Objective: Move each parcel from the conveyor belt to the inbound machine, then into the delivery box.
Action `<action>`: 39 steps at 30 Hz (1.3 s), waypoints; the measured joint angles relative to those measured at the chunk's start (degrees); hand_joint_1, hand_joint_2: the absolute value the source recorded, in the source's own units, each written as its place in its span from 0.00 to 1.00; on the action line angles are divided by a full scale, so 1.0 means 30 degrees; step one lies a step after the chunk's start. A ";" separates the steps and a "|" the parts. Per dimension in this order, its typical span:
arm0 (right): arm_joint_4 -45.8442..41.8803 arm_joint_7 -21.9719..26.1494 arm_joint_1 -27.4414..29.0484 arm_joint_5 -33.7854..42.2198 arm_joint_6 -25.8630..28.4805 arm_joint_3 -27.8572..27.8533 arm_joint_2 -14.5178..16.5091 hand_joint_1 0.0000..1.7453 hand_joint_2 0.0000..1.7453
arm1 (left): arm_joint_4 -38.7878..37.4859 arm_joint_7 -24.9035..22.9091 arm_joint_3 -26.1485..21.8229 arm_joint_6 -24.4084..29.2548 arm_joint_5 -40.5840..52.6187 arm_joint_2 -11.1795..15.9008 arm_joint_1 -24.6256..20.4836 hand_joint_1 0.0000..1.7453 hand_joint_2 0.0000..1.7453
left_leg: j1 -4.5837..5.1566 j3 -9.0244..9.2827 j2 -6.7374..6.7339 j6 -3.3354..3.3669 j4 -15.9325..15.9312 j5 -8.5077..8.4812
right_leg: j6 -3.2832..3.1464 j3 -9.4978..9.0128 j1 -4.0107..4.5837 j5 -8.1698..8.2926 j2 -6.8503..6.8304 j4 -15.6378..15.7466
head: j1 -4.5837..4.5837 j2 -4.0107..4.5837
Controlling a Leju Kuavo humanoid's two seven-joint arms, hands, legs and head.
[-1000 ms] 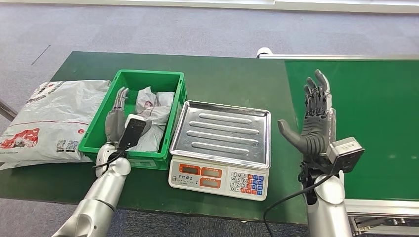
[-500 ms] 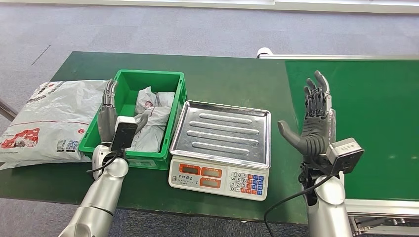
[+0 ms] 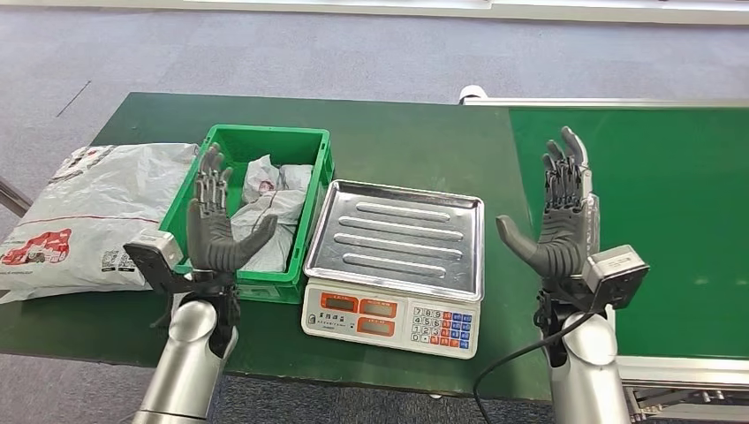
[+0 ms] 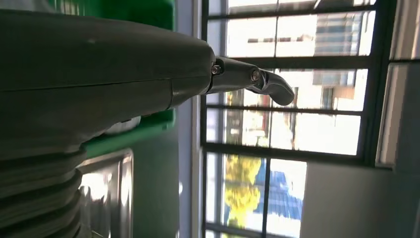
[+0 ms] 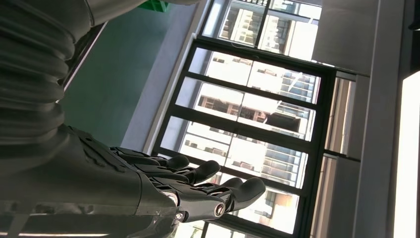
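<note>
We are seeing the left hand (image 3: pixel 212 231) hanging raised in front of the green delivery box (image 3: pixel 226 144), fingers spread upward and thumb out, holding nothing. The right hand (image 3: pixel 556 221) is hovering upright at the near edge of the green conveyor belt (image 3: pixel 680 194), fingers apart, palm facing the scale, also holding nothing. Grey plastic-wrapped parcels (image 3: pixel 269 208) are lying inside the delivery box, crumpled against each other. The inbound machine (image 3: pixel 397 256), a weighing scale with a ribbed steel tray and a keypad front, is sitting between the box and the belt, touching the box's right side. A big white mailer bag (image 3: pixel 84 216) with red print is lying on the green table (image 3: pixel 397 132) just left of the box. In the left wrist view we are seeing the left hand's index finger sticking out toward windows, box edge and steel tray beside it. In the right wrist view the fingers (image 5: pixel 213 186) are pointing out straight, slightly apart.
</note>
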State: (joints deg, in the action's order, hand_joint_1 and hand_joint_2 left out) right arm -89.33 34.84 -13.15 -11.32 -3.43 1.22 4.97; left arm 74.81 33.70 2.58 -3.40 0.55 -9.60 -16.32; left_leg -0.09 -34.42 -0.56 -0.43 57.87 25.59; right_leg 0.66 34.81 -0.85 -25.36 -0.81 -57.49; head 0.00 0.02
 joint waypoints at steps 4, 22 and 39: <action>0.0428 -0.0228 -0.0238 0.0015 0.0202 0.0065 -0.0031 0.00 1.00 | -0.0002 0.0162 0.0906 -0.1293 -0.0930 -0.0102 0.0774 0.00 1.00 | 0.0001 0.0002 0.0000 0.0000 0.0000 -0.0001 | 0.0001 -0.0003 -0.0001 0.0001 0.0000 0.0001 | 0.0000 0.0000; 0.4849 -0.2397 -0.1301 0.0282 0.1767 -0.0816 -0.0446 0.00 1.00 | 0.0459 0.0126 0.2381 -0.3462 0.0396 -0.0211 0.2885 0.00 1.00 | 0.0003 0.0001 0.0001 0.0011 0.0000 0.0008 | 0.0003 -0.0003 -0.0002 -0.0001 -0.0002 0.0003 | 0.0002 0.0000; 0.6996 -0.2727 -0.2557 -0.0038 0.0670 -0.0896 -0.0461 0.00 1.00 | 0.0746 0.0029 0.2381 -0.3462 0.0790 -0.0275 0.3165 0.00 1.00 | 0.0004 0.0001 0.0004 0.0011 0.0000 0.0007 | 0.0003 -0.0009 -0.0002 -0.0001 -0.0011 0.0001 | 0.0000 0.0000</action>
State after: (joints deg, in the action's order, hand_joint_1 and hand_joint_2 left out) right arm -68.34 26.66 -20.82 -11.44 -1.42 -1.46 3.58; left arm 77.05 33.79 9.73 -13.79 2.92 -10.43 -6.82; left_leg -0.08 -34.42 -0.55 -0.40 57.88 25.61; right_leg 0.67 34.78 -0.86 -25.36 -0.84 -57.49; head 0.00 0.02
